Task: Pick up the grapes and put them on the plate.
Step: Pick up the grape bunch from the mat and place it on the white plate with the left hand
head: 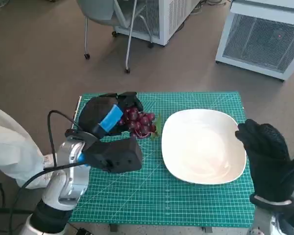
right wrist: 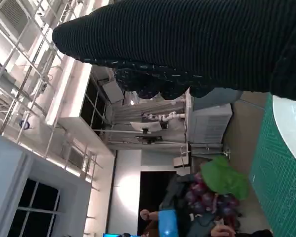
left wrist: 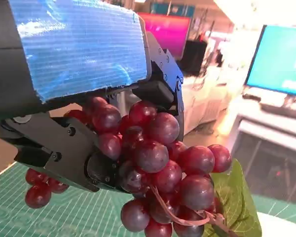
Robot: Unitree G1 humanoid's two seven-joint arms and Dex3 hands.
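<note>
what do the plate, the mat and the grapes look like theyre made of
Plate: glossy white, likely ceramic or melamine, with soft reflections. Mat: matte green cutting mat with a printed grid, probably rubbery vinyl. Grapes: shiny dark red skins and a flat green leaf; real or plastic, cannot tell.

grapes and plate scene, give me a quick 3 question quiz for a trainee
1. True or false: the grapes already lie on the plate.
2. Multiple choice: which hand grips the grapes? A) the left hand, with blue tape on its back B) the right hand, in the knitted glove C) neither
3. Fill in the blank: in the head view, the right hand appears at the plate's ____ edge.

Key
1. False. The bunch is beside the plate, over the green mat, in the left hand's hold.
2. A. The left wrist view shows black fingers closed around the bunch.
3. Right. It does not touch the plate.
</note>
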